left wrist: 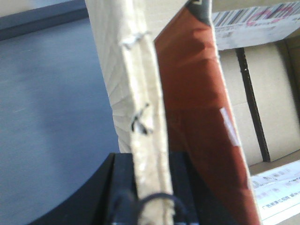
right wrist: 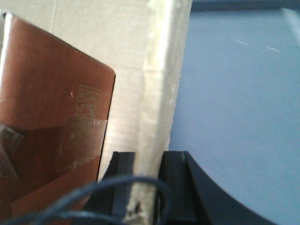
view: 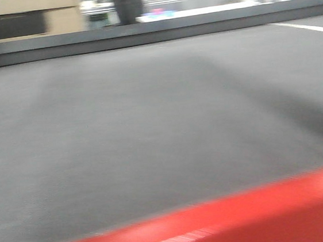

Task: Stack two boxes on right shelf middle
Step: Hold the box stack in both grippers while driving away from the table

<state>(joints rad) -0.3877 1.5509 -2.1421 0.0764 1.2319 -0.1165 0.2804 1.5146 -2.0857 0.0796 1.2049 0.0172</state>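
The grey, red-edged desk (view: 150,128) fills my front view, while the cardboard box (left wrist: 110,70) rises toward twelve o'clock in both wrist views, its pale taped wall edges clamped at six o'clock by my left pincer (left wrist: 151,183) and my right pincer (right wrist: 146,180), both closed tight on it.

Smears with motion blur across the front view, softening the grey matte tabletop (view: 150,128) and the glossy red table rim (view: 264,214). Blows out to white glare at top right. Looks bright at both wrists, overexposing the taped pale edge of the brown corrugated cardboard box (left wrist: 140,117). Leaves the black left gripper (left wrist: 150,164) and black right gripper (right wrist: 147,161) dark and out of focus.
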